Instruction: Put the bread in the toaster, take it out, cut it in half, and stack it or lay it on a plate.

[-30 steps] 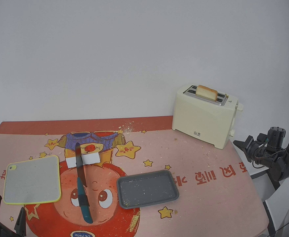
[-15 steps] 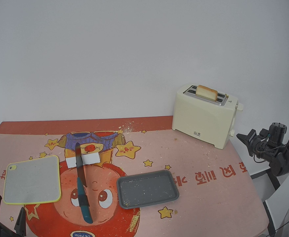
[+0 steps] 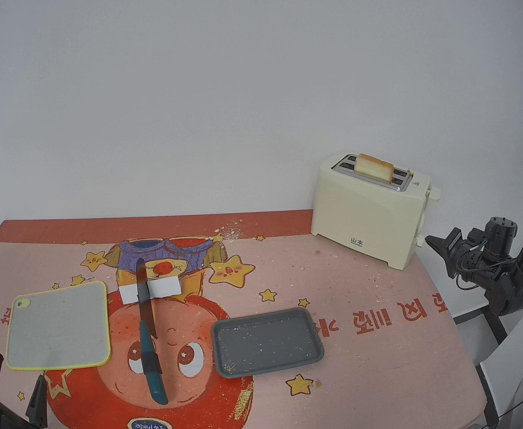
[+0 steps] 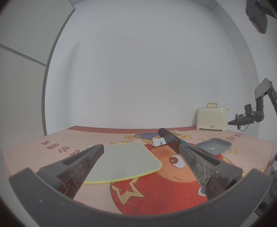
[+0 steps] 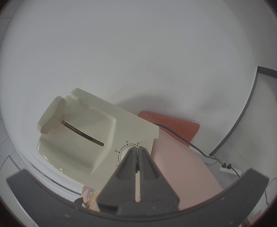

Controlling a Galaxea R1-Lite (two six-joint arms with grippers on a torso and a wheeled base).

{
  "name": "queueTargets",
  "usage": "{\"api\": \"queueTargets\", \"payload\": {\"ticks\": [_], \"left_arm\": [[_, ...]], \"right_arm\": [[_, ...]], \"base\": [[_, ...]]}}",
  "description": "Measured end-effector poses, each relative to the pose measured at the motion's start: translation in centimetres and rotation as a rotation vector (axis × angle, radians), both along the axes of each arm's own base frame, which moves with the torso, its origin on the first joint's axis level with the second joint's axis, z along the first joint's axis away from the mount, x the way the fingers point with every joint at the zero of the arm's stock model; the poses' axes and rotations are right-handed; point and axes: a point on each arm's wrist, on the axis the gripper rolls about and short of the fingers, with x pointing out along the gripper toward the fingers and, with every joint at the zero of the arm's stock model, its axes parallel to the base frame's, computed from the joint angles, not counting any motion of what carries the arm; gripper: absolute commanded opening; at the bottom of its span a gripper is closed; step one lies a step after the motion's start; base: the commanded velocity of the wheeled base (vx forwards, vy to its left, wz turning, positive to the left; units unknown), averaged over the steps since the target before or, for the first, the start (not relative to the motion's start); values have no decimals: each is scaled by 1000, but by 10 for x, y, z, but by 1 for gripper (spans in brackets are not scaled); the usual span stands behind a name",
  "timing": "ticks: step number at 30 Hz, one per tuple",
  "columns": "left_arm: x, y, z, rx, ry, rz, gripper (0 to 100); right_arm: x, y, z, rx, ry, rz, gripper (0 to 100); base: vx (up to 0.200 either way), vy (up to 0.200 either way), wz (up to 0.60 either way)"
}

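A slice of bread (image 3: 373,167) stands up out of the cream toaster (image 3: 365,218) at the table's back right. Off the toaster's right end, level with its dial, my right gripper (image 3: 433,244) is shut and holds nothing. In the right wrist view its shut tips (image 5: 137,149) point at the dial, with the toaster's lever (image 5: 51,114) farther off. The grey plate (image 3: 266,341) lies mid-table. A teal-handled knife (image 3: 148,335) rests with its blade on a white block (image 3: 154,287). My left gripper (image 3: 14,388) stands open at the front left, near the cutting board (image 4: 122,161).
The grey cutting board (image 3: 59,324) with a yellow rim lies at the table's left. Crumbs are scattered near the back edge. The toaster's cable (image 5: 182,139) runs off the table's right side to a socket strip on the floor. A white wall stands close behind.
My right gripper has risen a little beside the toaster's right end. The bread, knife, plate and left gripper have not moved.
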Motion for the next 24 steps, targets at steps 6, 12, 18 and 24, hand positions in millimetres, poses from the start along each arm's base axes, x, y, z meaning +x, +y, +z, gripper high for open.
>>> {"api": "queueTargets", "payload": {"ticks": [6, 12, 18, 24], "left_arm": [[0, 0, 0, 0, 0, 0, 100], [0, 0, 0, 0, 0, 0, 100], [0, 0, 0, 0, 0, 0, 100], [0, 0, 0, 0, 0, 1, 100]], "right_arm": [[1, 1, 0, 1, 0, 2, 0], [0, 2, -1, 9, 6, 3, 0], [0, 5, 0, 33, 14, 3, 0], [-1, 9, 0, 32, 16, 14, 0]], "base": [[0, 0, 0], [0, 0, 0], [0, 0, 0], [0, 0, 0]]}}
